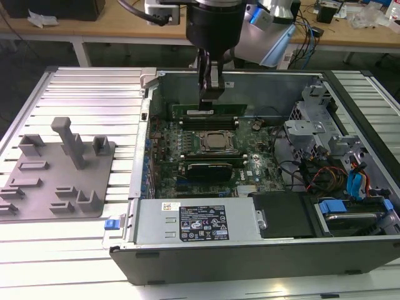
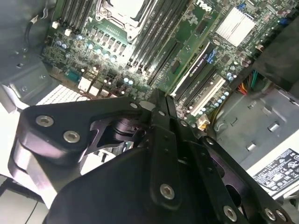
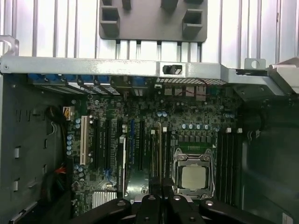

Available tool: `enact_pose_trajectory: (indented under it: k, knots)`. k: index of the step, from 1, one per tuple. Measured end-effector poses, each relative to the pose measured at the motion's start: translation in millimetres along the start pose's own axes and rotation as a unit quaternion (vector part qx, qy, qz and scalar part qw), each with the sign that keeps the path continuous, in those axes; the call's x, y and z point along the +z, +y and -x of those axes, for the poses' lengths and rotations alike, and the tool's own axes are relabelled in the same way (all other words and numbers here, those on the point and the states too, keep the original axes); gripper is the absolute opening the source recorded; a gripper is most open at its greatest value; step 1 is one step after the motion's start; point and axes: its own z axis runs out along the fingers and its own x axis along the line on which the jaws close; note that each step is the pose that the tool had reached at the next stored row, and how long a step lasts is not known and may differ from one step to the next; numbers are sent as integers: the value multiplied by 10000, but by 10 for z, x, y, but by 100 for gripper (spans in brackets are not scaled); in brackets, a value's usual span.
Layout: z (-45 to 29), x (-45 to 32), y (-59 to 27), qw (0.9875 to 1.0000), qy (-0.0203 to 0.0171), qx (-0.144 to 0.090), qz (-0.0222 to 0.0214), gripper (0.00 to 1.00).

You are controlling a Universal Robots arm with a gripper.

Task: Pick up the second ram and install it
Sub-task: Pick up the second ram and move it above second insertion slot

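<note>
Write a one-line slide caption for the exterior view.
Gripper inside the open computer case, holding a green ram stick in the air near the processor socket.

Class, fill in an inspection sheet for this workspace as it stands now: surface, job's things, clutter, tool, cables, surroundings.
surface: ribbed metal table carrying the open computer case.
job's things: second ram, green, held on edge above the memory slots beyond the processor socket.
clutter: grey fixture on the table, at the exterior view's left of the case.
tool: tool inside the case, fingers together, seemingly pinching the ram's top edge.
cables: red, black and blue leads inside the case.
surroundings: workbenches behind.
</note>
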Motion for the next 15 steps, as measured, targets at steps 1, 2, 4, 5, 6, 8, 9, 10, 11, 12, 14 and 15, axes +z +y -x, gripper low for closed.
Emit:
enact_pose_trajectory:
  k: [1,2,4,5,6,8,9,10,11,12,14,15]
  knots:
    - [13,26,-1,10000,0,0,0,10]
    - [20,46,-1,10000,0,0,0,10]
    - [31,93,-3,10000,0,0,0,10]
    - [34,112,-4,10000,0,-1,0,10]
    - [36,135,-5,10000,1,-1,0,10]
    - [40,203,-8,10000,0,0,1,10]
    - [42,226,-9,10000,1,0,1,10]
    - [46,246,-10,10000,0,0,1,10]
    - [51,263,-12,10000,1,5,2,10]
    - [55,276,-13,10000,0,20,2,10]
    - [77,329,-20,9999,-2,111,2,10]
    - [89,361,-25,9999,-3,148,1,10]
